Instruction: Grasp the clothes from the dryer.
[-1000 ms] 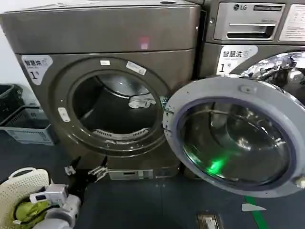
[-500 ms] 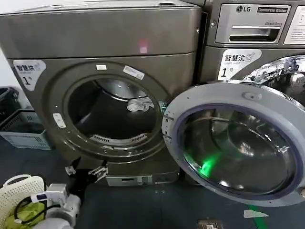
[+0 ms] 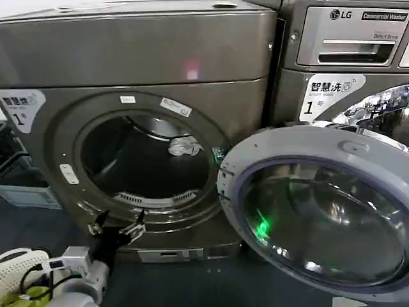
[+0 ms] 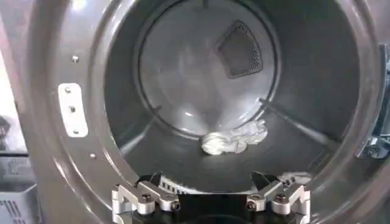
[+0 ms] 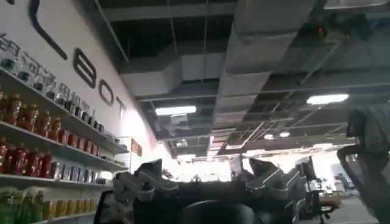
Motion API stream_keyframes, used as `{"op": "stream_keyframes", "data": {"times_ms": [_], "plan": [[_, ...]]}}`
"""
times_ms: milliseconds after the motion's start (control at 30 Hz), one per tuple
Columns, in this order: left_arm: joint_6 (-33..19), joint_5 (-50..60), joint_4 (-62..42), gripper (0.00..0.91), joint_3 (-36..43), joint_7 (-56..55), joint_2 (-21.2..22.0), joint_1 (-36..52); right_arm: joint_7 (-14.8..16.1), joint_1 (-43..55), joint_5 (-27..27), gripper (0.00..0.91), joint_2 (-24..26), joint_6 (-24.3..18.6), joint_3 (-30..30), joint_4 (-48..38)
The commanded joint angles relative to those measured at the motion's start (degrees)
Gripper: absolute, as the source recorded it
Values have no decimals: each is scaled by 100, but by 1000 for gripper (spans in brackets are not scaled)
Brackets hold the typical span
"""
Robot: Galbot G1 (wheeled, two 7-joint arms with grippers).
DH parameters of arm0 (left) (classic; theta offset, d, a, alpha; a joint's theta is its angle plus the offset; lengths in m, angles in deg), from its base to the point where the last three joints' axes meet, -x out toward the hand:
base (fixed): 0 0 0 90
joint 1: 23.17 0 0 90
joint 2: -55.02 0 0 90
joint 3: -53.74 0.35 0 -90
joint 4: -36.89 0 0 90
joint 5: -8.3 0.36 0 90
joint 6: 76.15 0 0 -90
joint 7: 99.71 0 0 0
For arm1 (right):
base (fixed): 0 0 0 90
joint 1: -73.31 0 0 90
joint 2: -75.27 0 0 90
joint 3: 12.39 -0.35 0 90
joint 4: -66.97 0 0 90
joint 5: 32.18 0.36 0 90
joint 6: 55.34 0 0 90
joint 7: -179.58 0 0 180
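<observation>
The dryer (image 3: 160, 57) stands in front of me, bronze-grey, its round porthole open and its door (image 3: 358, 153) swung out to the right. The clothes (image 3: 183, 146), a small white crumpled bundle, lie inside the drum at the back right. In the left wrist view the clothes (image 4: 234, 139) rest on the drum floor, well beyond my left gripper (image 4: 208, 185). My left gripper (image 3: 117, 225) is open, low in front of the porthole's lower rim, outside the drum. My right gripper (image 5: 206, 173) is open and empty, pointing up at a ceiling.
The open glass door takes up the space right of the porthole. A silver LG machine (image 3: 345, 38) stands to the right. A white perforated basket (image 3: 16, 265) with something green sits at the lower left, a grey crate (image 3: 25, 192) behind it.
The dryer has grown larger and slid left in the head view as I drew nearer. My left gripper has stayed at the same height. The clothes have not moved.
</observation>
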Motion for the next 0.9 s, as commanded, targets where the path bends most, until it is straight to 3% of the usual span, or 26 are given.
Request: {"op": "stream_keyframes", "data": {"times_ms": [33, 900], "plan": [[281, 60, -42, 907, 17, 0, -10, 16, 7, -7, 0, 907, -6, -5, 9, -3], [281, 65, -250, 907, 143, -4, 25, 176, 20, -35, -12, 907, -95, -63, 14, -11]]}}
